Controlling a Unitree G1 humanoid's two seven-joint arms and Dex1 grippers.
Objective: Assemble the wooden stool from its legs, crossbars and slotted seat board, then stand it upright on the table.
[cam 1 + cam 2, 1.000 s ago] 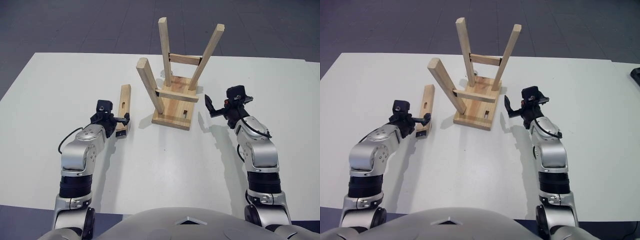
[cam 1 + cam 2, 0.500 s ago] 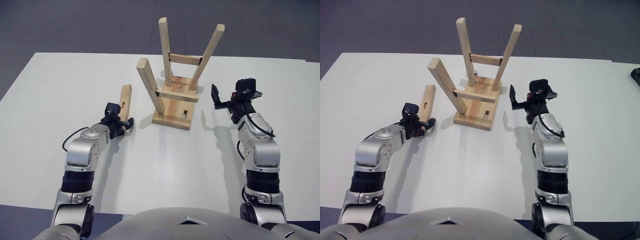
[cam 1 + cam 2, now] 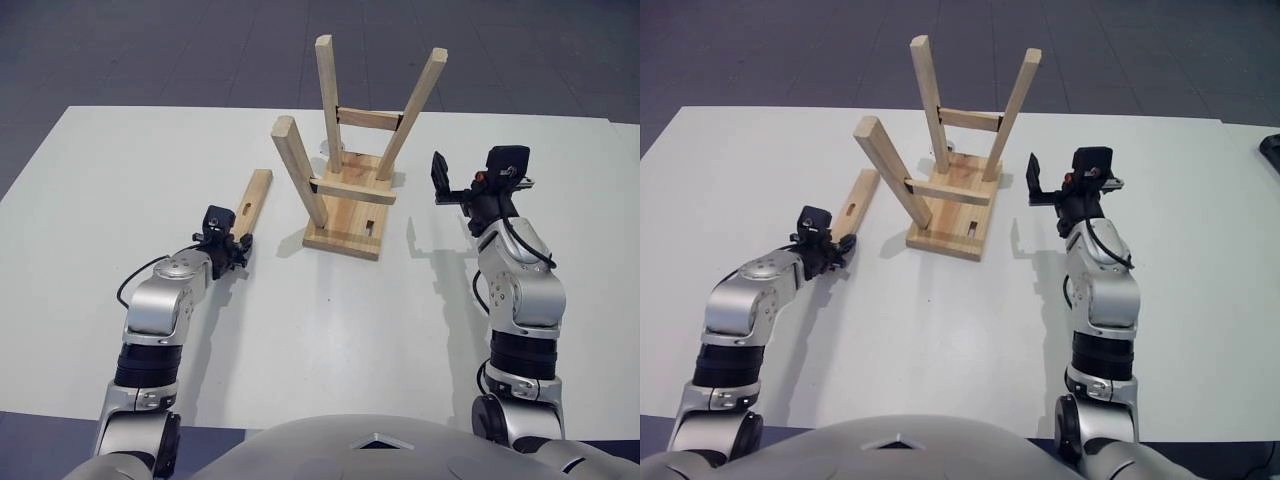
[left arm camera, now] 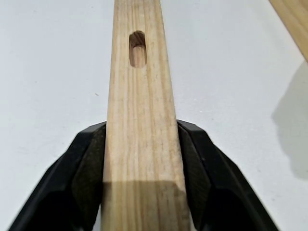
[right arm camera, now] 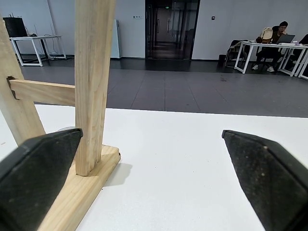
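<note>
While the left end effector [image 3: 234, 249] pinches the loose leg [image 3: 251, 199], hiding its near end, the right end effector [image 5: 151, 137] gapes.

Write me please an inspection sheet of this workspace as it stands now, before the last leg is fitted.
Surface: white table, no marks seen.
Job's things: upturned stool rests on its seat board, with three legs and two crossbars fitted; loose leg lies on the table to its left, slot facing up.
Clutter: small pale round thing behind the stool, too small to identify.
Grippers: left gripper shut on the loose leg's near end; right gripper open, above the table right of the stool, touching nothing.
Cables: black cable loops off the left forearm, apart from the parts.
Surroundings: dark floor; doorway farther off.
</note>
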